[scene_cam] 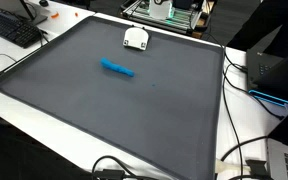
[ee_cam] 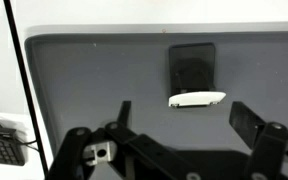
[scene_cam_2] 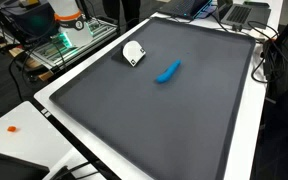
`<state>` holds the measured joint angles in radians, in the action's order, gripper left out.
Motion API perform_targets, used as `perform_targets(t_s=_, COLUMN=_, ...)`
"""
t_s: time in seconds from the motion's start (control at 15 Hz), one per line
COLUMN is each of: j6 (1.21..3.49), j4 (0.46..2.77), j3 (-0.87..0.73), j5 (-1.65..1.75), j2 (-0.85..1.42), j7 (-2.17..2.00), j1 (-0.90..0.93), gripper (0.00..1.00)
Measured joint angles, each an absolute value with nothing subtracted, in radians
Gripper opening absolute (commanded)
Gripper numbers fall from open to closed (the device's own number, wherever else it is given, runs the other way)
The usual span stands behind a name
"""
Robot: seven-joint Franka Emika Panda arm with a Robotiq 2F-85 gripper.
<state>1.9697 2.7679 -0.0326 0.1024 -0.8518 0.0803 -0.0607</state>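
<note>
Grey mat (scene_cam: 154,120) is spread over most of the worktop (scene_cam: 44,128), with a white margin left around it. Nearest the wrist camera, the claw (ee_cam: 184,118) is seen with both fingers spread wide and nothing between them. It is held clear of the mat and touches nothing, which is probably why the area ahead is left unobstructed. Straight beyond the gap, a small white device (ee_cam: 196,99) is stood upright on the mat, near the far margin. A dark rectangular patch (ee_cam: 192,68) is seen just behind it; whether that is part of the device, a shadow or a separate item cannot be told. In both exterior views the same device (scene_cam: 135,38) (scene_cam_2: 133,53) is placed near one mat edge. A blue elongated object (scene_cam: 117,69) (scene_cam_2: 168,71) is laid on its side well apart from it, toward mid-mat, likely the only stable pose for that shape. The blue object is missed entirely by the wrist view. Arm and claw are not captured in either exterior view, so claw height cannot be cross-checked. A keyboard (scene_cam: 14,30) is parked off the mat, and cables (scene_cam: 246,160) are trailed along another margin.
</note>
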Motion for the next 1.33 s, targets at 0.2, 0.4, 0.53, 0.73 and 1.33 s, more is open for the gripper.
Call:
perform_targets(t_s=0.2, j6=1.966, j4=2.812, j3=-0.032, j5=0.102, j2=-0.843, j7=0.080, j1=-0.061, gripper=1.00)
perform_targets(t_s=0.4, j6=1.966, j4=2.797, j3=-0.032, j5=0.093, j2=-0.831, j7=0.061, j1=-0.060, gripper=1.00)
perform_targets(t_s=0.53, j6=1.966, j4=2.781, j3=-0.020, j5=0.060, j2=-0.810, j7=-0.008, j1=-0.059, gripper=1.00)
perform_targets(t_s=0.73, j6=1.970, j4=2.766, j3=0.017, j5=-0.029, j2=-0.755, j7=-0.154, j1=-0.058, gripper=1.00)
perform_targets(t_s=1.33, j6=2.115, j4=2.753, j3=0.101, j5=-0.249, j2=-0.570, j7=-0.556, j1=-0.060, gripper=1.00)
